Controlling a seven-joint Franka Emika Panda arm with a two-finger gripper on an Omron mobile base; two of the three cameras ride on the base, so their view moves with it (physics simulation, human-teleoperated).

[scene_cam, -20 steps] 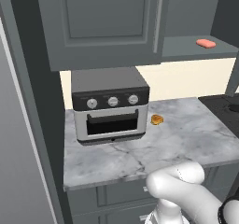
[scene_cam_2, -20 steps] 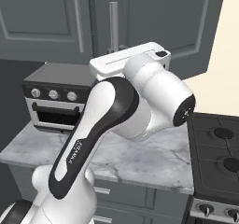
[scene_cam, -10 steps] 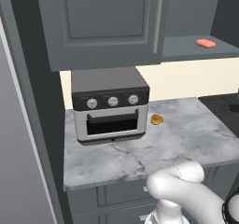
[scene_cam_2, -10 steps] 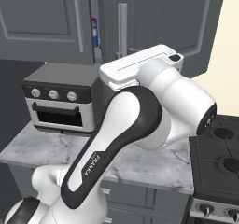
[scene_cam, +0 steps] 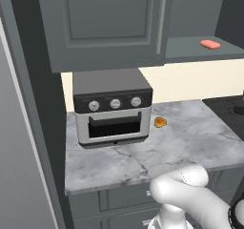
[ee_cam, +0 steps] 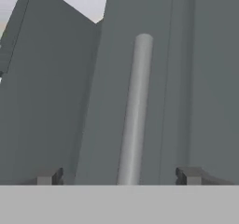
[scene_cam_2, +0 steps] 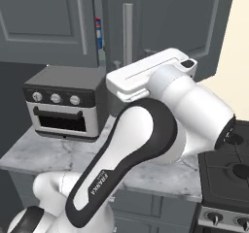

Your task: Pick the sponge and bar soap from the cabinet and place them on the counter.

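A: Fingertips [ee_cam: 49, 176] stood wide apart at the bottom of the hand view, gripping nothing. Gripper [ee_cam: 119, 177] straddled the silver bar handle [ee_cam: 135, 111] of a cabinet door [ee_cam: 205, 78]; whether a pad touched the bar, couldn't tell.

B: Step in hand?

A: Looked like door work at the cabinet [scene_cam: 109, 23], not a pick. To do it well: back straight off the handle so neither tip snags, then swing round the door edge toward the shelf.

B: Task things?

A: Bar soap [scene_cam: 210, 44], salmon-pink, lay flat on the grey shelf [scene_cam: 190, 49] in the left base view, well above the counter [scene_cam: 190, 142]. Sponge: couldn't place it. Small orange-yellow lump [scene_cam: 160, 122] sat on the marble just beside the toaster oven [scene_cam: 113, 106], but that's not it.

B: View differences?

A: Right base view had the arm across the middle and a red-blue sliver [scene_cam_2: 98, 33] in the gap between doors; soap hidden there. Left base gave the shelf; hand view gave the tips.
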